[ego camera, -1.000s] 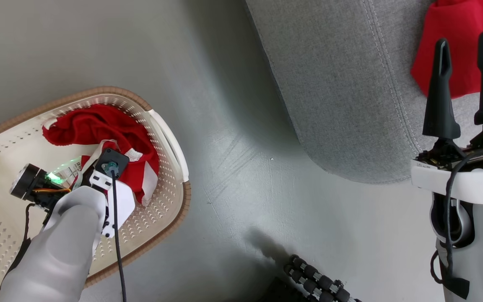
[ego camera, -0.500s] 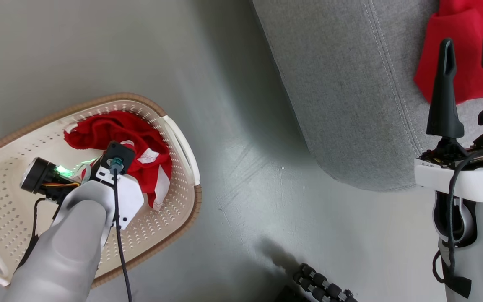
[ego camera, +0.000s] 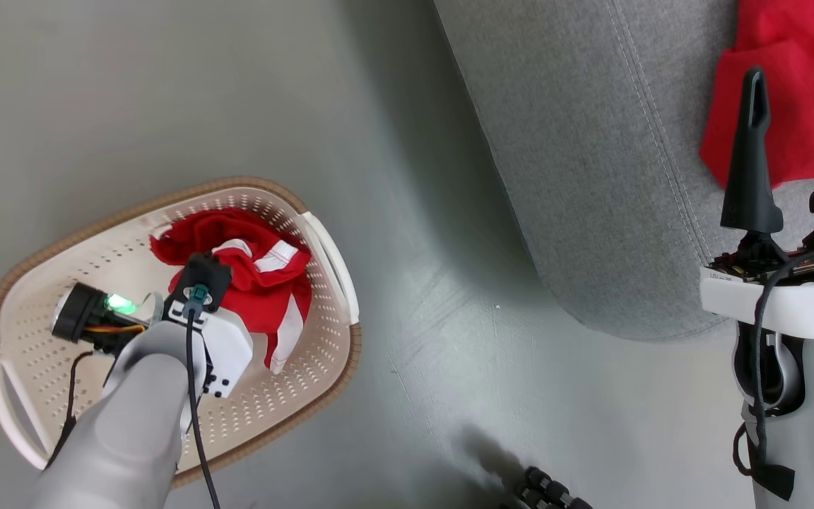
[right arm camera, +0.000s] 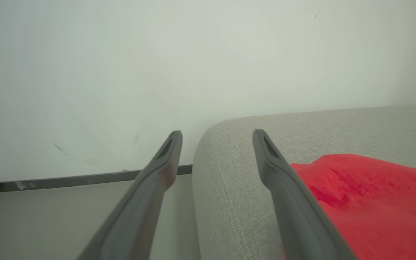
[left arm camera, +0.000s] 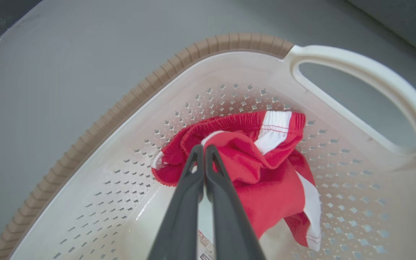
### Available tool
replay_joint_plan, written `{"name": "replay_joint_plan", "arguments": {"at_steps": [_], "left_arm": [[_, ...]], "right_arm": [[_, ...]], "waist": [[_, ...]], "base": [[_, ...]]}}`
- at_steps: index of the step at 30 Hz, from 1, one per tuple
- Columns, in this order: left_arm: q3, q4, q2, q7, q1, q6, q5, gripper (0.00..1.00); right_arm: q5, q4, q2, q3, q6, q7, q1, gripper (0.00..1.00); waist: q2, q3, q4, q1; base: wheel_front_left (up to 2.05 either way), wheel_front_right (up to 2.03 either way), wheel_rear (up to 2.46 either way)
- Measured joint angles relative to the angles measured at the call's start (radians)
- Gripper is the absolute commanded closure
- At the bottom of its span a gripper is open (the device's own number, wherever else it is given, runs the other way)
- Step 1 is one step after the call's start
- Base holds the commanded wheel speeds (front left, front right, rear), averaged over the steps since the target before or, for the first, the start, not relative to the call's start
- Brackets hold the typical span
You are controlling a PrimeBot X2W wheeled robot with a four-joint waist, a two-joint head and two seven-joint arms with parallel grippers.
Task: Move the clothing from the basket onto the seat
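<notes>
Print on a small label (left arm camera: 204, 252) on the basket (left arm camera: 179, 59) bottom, at 6 o'clock in the left wrist view, is too small to read. A red garment (left arm camera: 262, 173) with white stripes and a ribbed elastic edge lies bunched at the basket's 1 o'clock end in the head view, beside a handle. The left gripper (left arm camera: 203, 148) has its fingers pressed together, pinching a fold of it. The basket stands on the grey floor (ego camera: 414, 212) at 8 o'clock. The sofa (ego camera: 591, 141) at 1 o'clock carries a second garment (ego camera: 781, 42), plain red. The right gripper (ego camera: 792, 71), at 3 o'clock, has its fingers spread wide and holds nothing.
</notes>
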Motion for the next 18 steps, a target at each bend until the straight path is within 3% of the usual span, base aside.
{"name": "replay_joint_plan", "arguments": {"at_steps": [18], "left_arm": [[0.058,-0.168,-0.046,-0.038,0.114,0.024,-0.071,1.0]], "right_arm": [[-0.087,0.016,-0.001,-0.002,0.0,0.0,0.0,0.0]], "waist": [[0.0,-0.133,0.074,0.0]], "base": [[0.0,0.0,0.0]]}}
